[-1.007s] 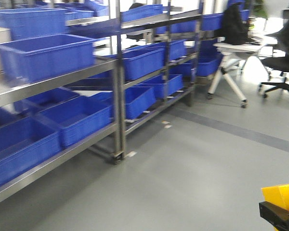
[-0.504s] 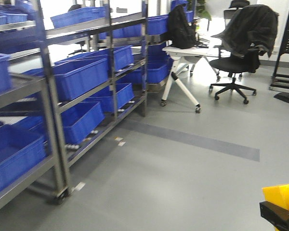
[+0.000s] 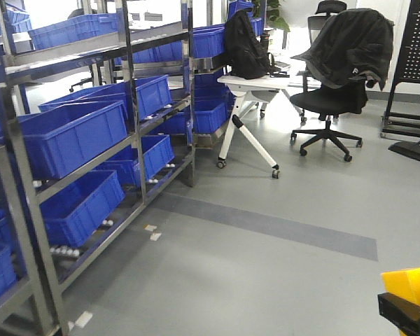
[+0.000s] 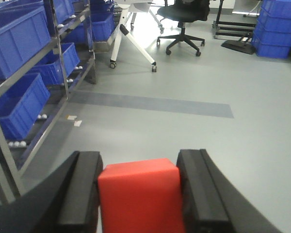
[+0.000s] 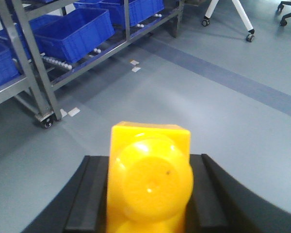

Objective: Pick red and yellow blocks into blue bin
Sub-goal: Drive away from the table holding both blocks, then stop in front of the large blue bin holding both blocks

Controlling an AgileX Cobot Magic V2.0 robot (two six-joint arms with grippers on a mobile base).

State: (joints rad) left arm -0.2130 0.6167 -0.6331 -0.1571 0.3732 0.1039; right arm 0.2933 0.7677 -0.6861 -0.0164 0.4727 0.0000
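In the left wrist view the plain red cube sits squarely between the two black fingers of my left gripper, which is shut on it above the grey floor. My right gripper is shut on the yellow brick, a round stud facing the camera. The front view shows that same yellow brick and the right gripper at the bottom right corner. The blue bin is out of view; only straight-walled blue crates show.
Steel racks with blue crates line the left side. A white folding table, a black office chair draped with a jacket and a black pegboard stand are ahead. A stack of blue crates is at far right.
The front view has swung: the racks slid left and the table, chair and pegboard stand came further into view. Both blocks stay held.
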